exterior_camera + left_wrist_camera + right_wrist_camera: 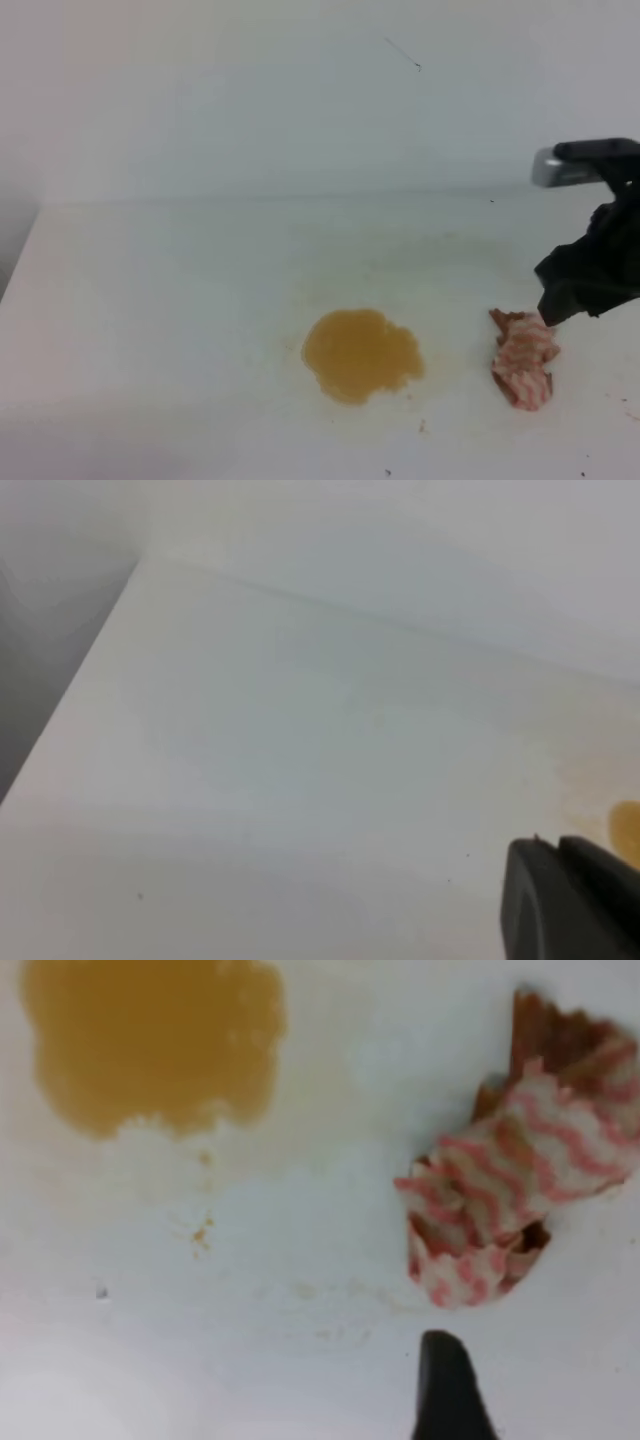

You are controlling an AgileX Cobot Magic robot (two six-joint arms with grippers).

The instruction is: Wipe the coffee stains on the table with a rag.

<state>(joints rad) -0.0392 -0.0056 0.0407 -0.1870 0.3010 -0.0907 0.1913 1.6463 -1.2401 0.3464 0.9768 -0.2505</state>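
The coffee stains (361, 354) form a roundish amber blotch on the white table (180, 300), left of the rag; the right wrist view shows the blotch (150, 1040) at top left with small brown specks below it. The rag (523, 357), a bunched pink-and-white striped wad with brownish patches, lies free on the table. In the right wrist view the rag (520, 1190) is at right. My right gripper (585, 282) hovers just above and right of the rag, holding nothing; only one dark fingertip (443, 1370) shows near the wad. A dark part of my left gripper (570, 900) shows over bare table.
A pale wall (300, 90) rises behind the table's back edge. The table's left edge (70, 710) drops off to a grey floor. Tiny dark specks (388, 471) dot the front of the tabletop.
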